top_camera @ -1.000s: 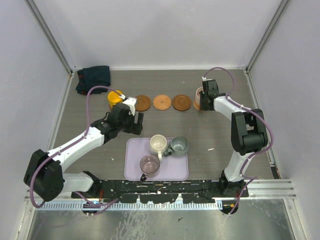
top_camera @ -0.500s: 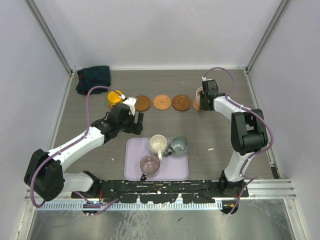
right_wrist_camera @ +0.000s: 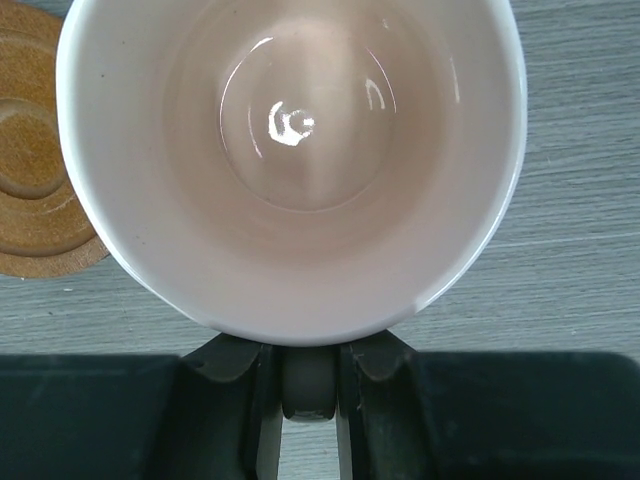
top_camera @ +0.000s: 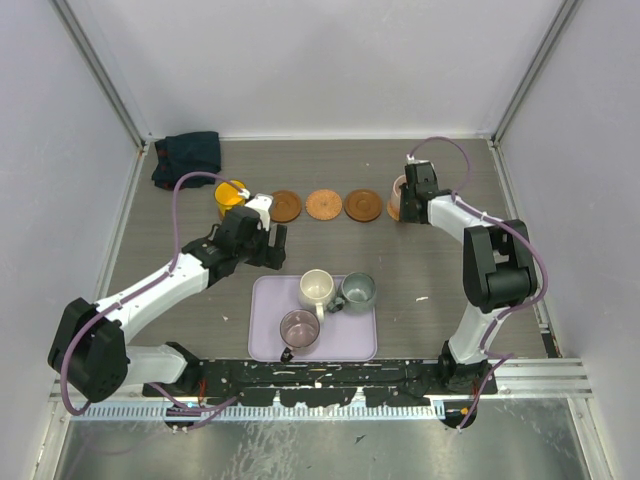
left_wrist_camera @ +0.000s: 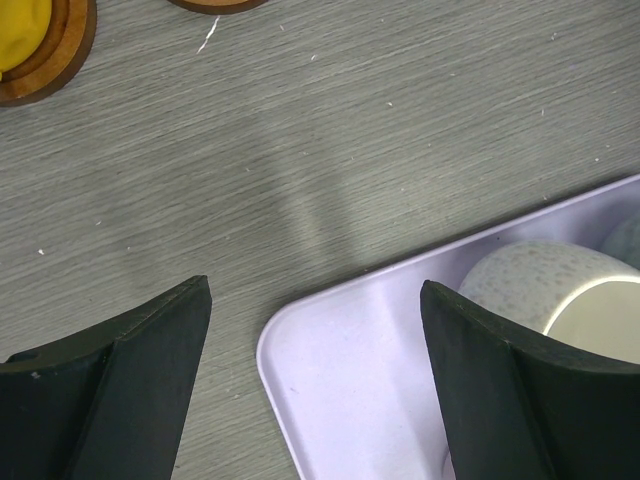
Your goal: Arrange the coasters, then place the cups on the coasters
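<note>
1. The grey wood-grain table [top_camera: 440, 250] carries everything, with both arms reaching out over it.
2. The left gripper [left_wrist_camera: 315, 290] hangs above the tray's far left corner, jaws spread wide with nothing between them.
3. The right gripper [right_wrist_camera: 308, 375] is pinched narrow on the handle of the pale pink cup [right_wrist_camera: 290, 150] at the right end of the row.
4. The lavender tray [top_camera: 350, 335] lies near the arm bases, holding the cream cup [top_camera: 317, 287], grey-green cup [top_camera: 358, 290] and mauve cup [top_camera: 298, 327].
5. A dark cloth [top_camera: 187, 157] sits bunched in the far left corner.
6. The yellow cup [top_camera: 230, 195] stands on a coaster at the left end of the row.
7. Three bare coasters [top_camera: 324, 204] lie in a line between the yellow and pink cups. A brown edge peeks out under the pink one.
</note>
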{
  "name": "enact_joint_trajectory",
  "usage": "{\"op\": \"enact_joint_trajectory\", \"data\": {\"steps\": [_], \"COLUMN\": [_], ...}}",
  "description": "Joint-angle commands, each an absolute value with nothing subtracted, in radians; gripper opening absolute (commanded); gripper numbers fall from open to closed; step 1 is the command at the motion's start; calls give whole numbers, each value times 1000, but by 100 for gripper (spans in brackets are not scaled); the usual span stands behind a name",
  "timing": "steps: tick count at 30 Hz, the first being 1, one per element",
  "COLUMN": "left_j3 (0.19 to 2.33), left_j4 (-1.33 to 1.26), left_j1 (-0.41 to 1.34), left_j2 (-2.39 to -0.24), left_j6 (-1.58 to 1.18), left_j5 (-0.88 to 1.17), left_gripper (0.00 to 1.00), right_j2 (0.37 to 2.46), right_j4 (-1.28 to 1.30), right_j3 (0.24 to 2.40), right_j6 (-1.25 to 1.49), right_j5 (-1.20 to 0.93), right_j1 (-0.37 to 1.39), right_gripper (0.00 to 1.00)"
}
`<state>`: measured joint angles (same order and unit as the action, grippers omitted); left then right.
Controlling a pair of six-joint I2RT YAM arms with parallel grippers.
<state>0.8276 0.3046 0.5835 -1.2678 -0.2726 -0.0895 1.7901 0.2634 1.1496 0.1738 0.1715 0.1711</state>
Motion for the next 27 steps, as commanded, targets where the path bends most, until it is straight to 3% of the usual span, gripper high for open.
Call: {"op": "enact_joint_trajectory", "data": {"steps": [1,6,15,20,27], "left_j3": [829,831,831,829,828], "left_j4": [265,265,266,269,272], "left_j1": [578,579,578,578,580], "left_j2": [-1262,-1262,-1262,-1262,-1253], "left_j6": [-278,-283,-287,-287,-289], "left_j5": [-81,-79,-71,-75,-77], "left_gripper": [87,87,87,87,87], "right_j2": [1736,1722,1693,1635,1487], "right_j4": [264,268,271,288,330], "right_j3": [1138,1135,1121,1100,1060], "right_j6": [184,177,175,182,210], "right_j5": [208,208,208,209,292], "right_j1": [173,173,175,183,254], "right_gripper": [28,40,44,67,77]}}
